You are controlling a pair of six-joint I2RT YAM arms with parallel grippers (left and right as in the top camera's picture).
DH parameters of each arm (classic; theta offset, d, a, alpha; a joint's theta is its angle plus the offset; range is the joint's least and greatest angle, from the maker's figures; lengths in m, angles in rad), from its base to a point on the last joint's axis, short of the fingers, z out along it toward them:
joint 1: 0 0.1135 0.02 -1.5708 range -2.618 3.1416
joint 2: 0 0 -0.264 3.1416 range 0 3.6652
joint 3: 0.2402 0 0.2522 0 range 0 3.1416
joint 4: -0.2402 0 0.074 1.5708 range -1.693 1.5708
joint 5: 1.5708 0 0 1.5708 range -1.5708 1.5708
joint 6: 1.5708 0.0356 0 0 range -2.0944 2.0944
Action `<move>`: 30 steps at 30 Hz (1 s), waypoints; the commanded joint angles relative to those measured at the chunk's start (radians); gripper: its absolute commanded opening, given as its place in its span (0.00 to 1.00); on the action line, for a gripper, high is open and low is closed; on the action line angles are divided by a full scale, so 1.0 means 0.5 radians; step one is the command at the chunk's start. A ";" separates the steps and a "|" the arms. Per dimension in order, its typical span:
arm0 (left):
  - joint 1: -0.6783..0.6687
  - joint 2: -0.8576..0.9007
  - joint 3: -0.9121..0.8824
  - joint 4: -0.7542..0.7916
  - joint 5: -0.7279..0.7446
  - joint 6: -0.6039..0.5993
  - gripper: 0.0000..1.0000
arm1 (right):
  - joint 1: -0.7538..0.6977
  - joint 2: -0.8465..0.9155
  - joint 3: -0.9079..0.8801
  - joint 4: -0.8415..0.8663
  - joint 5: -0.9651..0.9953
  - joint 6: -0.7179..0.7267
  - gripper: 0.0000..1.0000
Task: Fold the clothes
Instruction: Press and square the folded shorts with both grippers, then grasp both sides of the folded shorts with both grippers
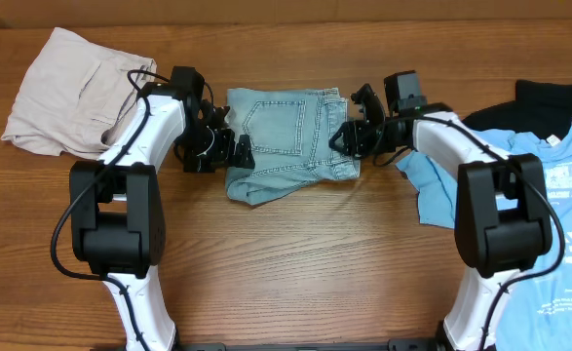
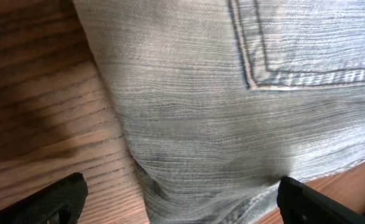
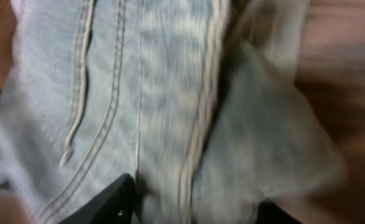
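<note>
The faded light-blue denim shorts (image 1: 286, 141) lie folded at the middle of the table, stitched back pocket up. My left gripper (image 1: 235, 152) is at their left edge. In the left wrist view it is wide open (image 2: 182, 208), its fingers astride the denim edge (image 2: 232, 124). My right gripper (image 1: 344, 136) is at their right edge. In the right wrist view its fingers (image 3: 194, 208) stand apart around a bunched fold of denim (image 3: 170, 93), and that view is blurred. Neither gripper pinches cloth.
Beige shorts (image 1: 66, 93) lie folded at the back left. A sky-blue printed T-shirt (image 1: 558, 195) lies at the right, with a black garment (image 1: 549, 97) behind it. The wooden table (image 1: 295, 263) is bare in front of the denim shorts.
</note>
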 commanded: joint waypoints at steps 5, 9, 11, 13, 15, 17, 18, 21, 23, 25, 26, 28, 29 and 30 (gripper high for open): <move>-0.015 0.015 0.046 0.071 0.055 0.060 1.00 | -0.019 -0.414 0.188 -0.462 -0.017 0.080 0.28; -0.051 0.015 0.045 0.078 0.166 0.058 0.21 | 0.036 -0.394 0.119 -0.519 -0.015 0.188 0.10; -0.066 0.015 0.046 0.018 0.185 0.058 0.04 | 0.064 -0.391 0.047 -0.429 -0.015 0.190 0.10; -0.068 0.015 0.053 -0.068 0.199 0.060 0.04 | 0.085 -0.390 -0.029 -0.342 -0.011 0.213 0.11; -0.040 0.014 0.100 -0.175 0.192 0.059 0.04 | 0.098 -0.384 -0.122 -0.247 0.041 0.356 0.10; 0.002 0.014 0.202 -0.298 0.216 0.057 0.04 | 0.099 -0.366 -0.223 -0.146 0.050 0.505 0.09; 0.022 0.014 0.279 -0.372 0.253 0.056 0.04 | 0.099 -0.356 -0.274 -0.093 0.048 0.570 0.09; 0.039 0.014 0.482 -0.515 0.361 0.062 0.04 | 0.099 -0.310 -0.384 0.039 -0.026 0.649 0.10; 0.016 0.014 0.549 -0.552 0.365 0.107 0.04 | 0.099 -0.260 -0.409 0.072 -0.047 0.694 0.10; -0.033 0.014 0.542 -0.565 0.330 0.158 0.04 | 0.099 -0.204 -0.410 0.073 -0.048 0.776 0.08; -0.061 0.015 0.520 -0.564 0.293 0.157 0.04 | 0.099 -0.188 -0.410 0.072 -0.048 0.814 0.08; -0.130 0.015 0.445 -0.565 0.167 0.158 0.04 | 0.099 -0.171 -0.410 0.072 -0.047 0.842 0.07; -0.169 0.015 0.391 -0.561 0.067 0.157 0.04 | 0.099 -0.170 -0.410 0.072 -0.047 0.840 0.07; -0.204 0.015 0.326 -0.544 -0.038 0.154 0.04 | 0.099 -0.171 -0.410 0.072 -0.048 0.841 0.07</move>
